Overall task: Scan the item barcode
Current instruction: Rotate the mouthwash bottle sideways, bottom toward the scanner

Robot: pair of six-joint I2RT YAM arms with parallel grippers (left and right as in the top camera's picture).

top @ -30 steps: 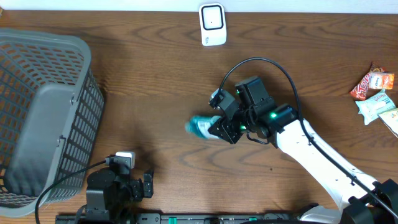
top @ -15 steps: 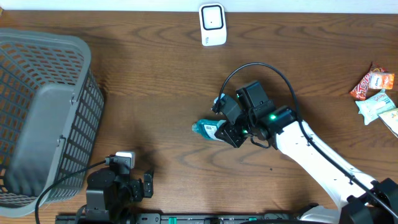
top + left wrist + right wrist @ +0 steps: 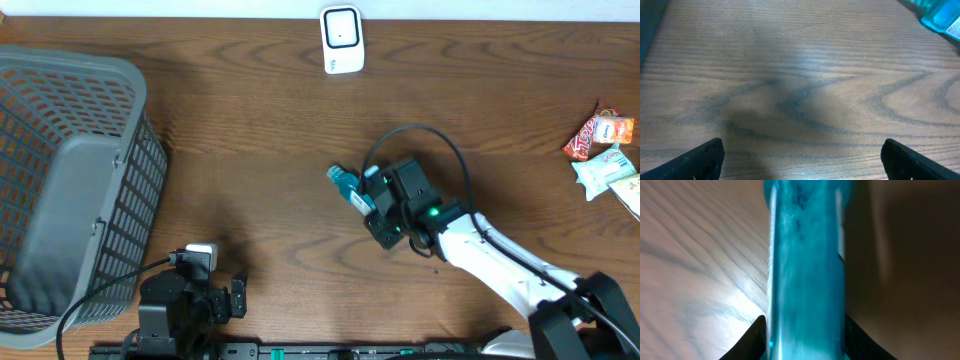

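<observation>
Right arm [image 3: 500, 265] stretches diagonally across wood-grain surface [image 3: 250, 130], right fingers [image 3: 756, 337] clamp smooth teal cylindrical item [image 3: 805, 270]; left fingers [image 3: 697, 160] stand wide, empty.

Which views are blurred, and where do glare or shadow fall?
Right wrist: the teal plastic item is close and smeared, with glare on the brown wooden table beside it. Left wrist: a soft dark shadow on the wood. Overhead: sharp.

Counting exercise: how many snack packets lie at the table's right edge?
4: a red packet, an orange-and-white packet beside it, a pale green packet below it, a yellowish packet cut by the frame edge; more may lie outside.
</observation>
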